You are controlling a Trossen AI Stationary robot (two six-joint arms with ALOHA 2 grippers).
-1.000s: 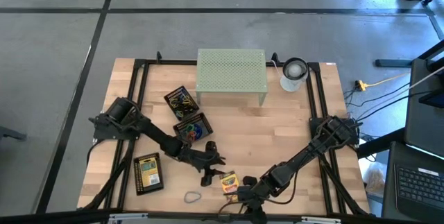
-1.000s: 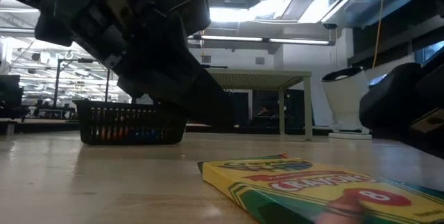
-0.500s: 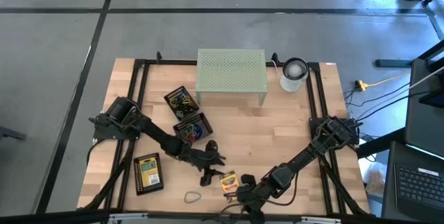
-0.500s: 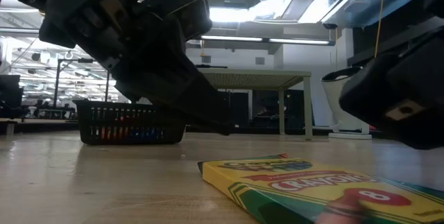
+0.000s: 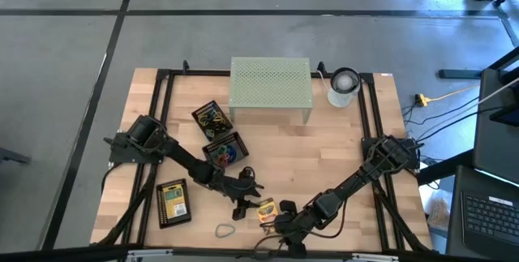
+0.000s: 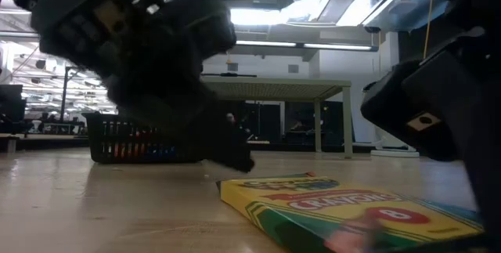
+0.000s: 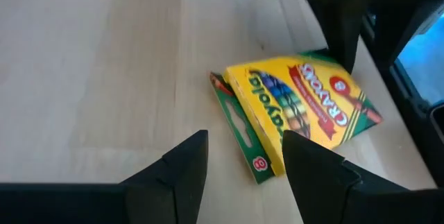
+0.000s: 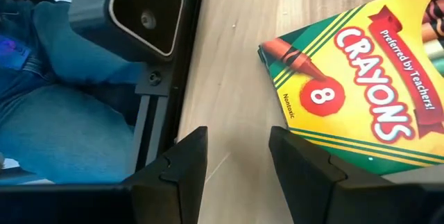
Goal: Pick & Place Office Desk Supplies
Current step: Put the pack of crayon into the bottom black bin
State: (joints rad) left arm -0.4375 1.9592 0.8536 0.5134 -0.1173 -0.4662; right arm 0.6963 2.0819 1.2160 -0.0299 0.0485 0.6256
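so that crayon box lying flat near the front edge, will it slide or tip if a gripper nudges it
The crayon box lies flat on its broad face on the smooth wooden table, so it would probably slide or spin, not tip. Its glossy printed card looks slippery and thin, so a hard pinch might dent it. It is small, likely light. Both the left gripper and right gripper stand open beside it.

Yellow-green crayon box (image 5: 266, 211) flat near table's front edge, second box (image 5: 172, 202) left
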